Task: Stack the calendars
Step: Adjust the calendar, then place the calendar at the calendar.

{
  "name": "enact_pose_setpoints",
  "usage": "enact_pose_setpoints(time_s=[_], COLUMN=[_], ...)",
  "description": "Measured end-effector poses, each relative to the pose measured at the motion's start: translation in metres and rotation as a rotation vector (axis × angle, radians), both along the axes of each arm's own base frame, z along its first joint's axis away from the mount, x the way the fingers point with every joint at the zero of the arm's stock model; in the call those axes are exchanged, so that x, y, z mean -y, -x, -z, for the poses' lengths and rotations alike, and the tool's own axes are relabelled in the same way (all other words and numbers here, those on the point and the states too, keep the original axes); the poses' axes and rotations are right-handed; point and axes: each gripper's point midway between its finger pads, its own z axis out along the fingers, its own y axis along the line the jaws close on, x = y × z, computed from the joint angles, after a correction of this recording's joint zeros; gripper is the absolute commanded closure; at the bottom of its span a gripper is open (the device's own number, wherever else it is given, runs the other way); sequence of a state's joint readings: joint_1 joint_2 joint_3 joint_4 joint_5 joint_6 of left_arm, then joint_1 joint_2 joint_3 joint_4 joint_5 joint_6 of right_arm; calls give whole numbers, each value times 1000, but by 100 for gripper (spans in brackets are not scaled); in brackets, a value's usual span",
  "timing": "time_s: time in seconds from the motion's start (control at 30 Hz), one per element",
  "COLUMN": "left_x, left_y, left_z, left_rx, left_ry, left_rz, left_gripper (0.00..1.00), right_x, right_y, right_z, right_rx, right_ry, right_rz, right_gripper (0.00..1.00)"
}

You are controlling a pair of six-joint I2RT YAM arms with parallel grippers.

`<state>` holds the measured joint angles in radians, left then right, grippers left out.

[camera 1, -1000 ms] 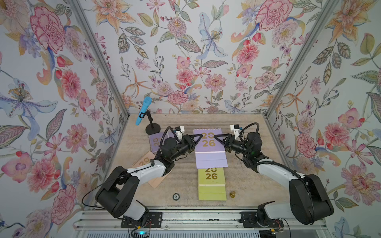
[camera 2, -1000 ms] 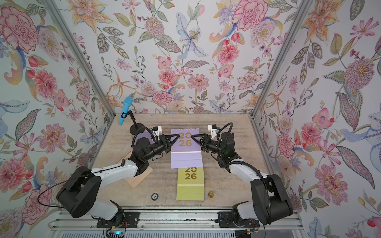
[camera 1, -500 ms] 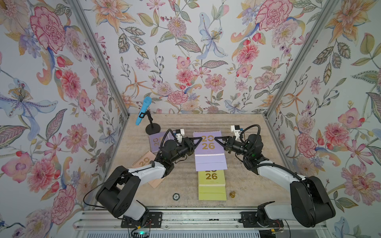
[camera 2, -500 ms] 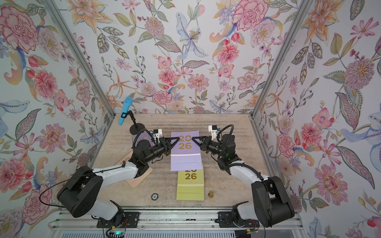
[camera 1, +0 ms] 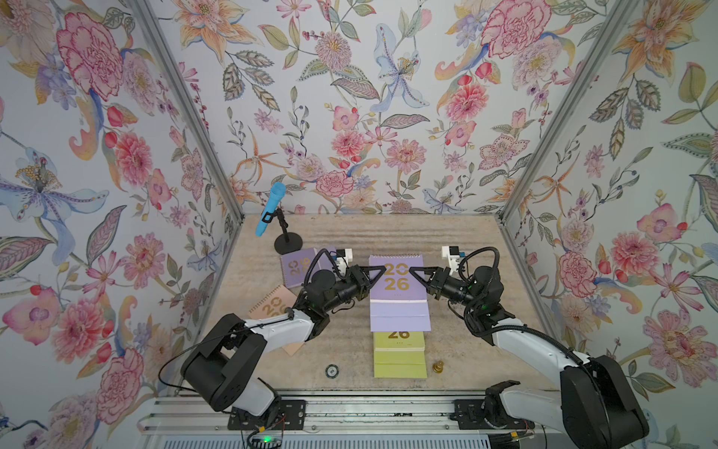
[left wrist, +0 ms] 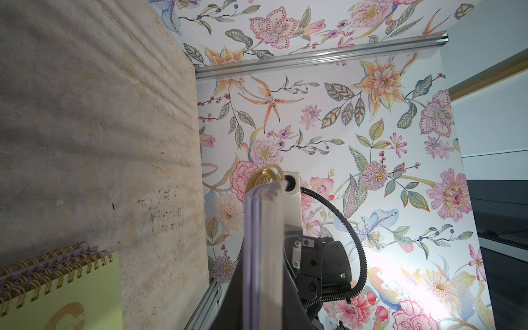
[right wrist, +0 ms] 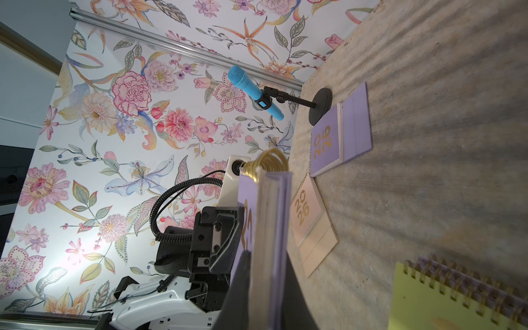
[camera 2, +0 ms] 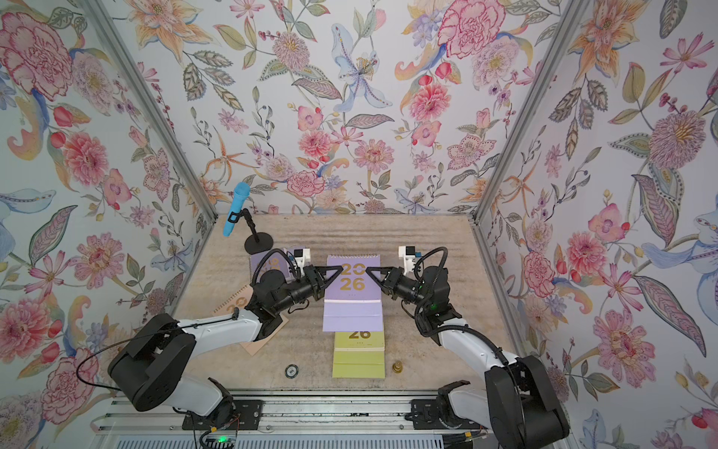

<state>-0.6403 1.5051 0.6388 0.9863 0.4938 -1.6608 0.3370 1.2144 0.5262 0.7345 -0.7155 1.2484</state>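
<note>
Right gripper (camera 1: pixel 417 274) has clamped shut: it and the left gripper (camera 1: pixel 373 272) now pinch the lilac calendar (camera 1: pixel 398 289) by opposite side edges, held in the air over the far end of the yellow-green calendar (camera 1: pixel 400 355). Looks mid-carry; lowering and release remain.

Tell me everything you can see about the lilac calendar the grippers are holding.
The lilac calendar has a gold 2026 on its cover, a gold spiral along its far edge, white pages and a longer lilac back flap nearer the robot; it looks like card and paper. It hangs about level in the air, the left gripper and right gripper shut on its side edges, above part of the yellow-green calendar.
</note>
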Motion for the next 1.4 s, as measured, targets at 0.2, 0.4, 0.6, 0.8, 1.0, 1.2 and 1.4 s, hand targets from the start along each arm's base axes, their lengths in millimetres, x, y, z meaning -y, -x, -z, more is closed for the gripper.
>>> enact_pose_setpoints(time_s=[0.2,0.4,0.6,0.8,1.0,1.2,1.4], left_x=[0,-1,-7,-20,-38,-51,-50], left_y=[-1,-1,2,12,23,36,62], left_z=[4,4,15,27,30,42,81], left_rx=[-8,-3,-18,-33,-22,-29,-92], left_ry=[1,3,-12,-59,-149,-260,-355], left_rz=[-4,-6,-27,-57,-98,-126,-91], left_gripper=[60,51,48,47,47,49,52], right_x=[1,4,15,26,37,41,38], right_y=[1,2,13,37,63,82,97], right_z=[3,6,15,30,43,50,65], right_rx=[5,-1,-14,-35,-58,-64,-102], right_ry=[11,21,40,66,87,97,119], right_rz=[3,8,29,47,68,72,53], right_gripper=[100,100,100,100,100,100,100])
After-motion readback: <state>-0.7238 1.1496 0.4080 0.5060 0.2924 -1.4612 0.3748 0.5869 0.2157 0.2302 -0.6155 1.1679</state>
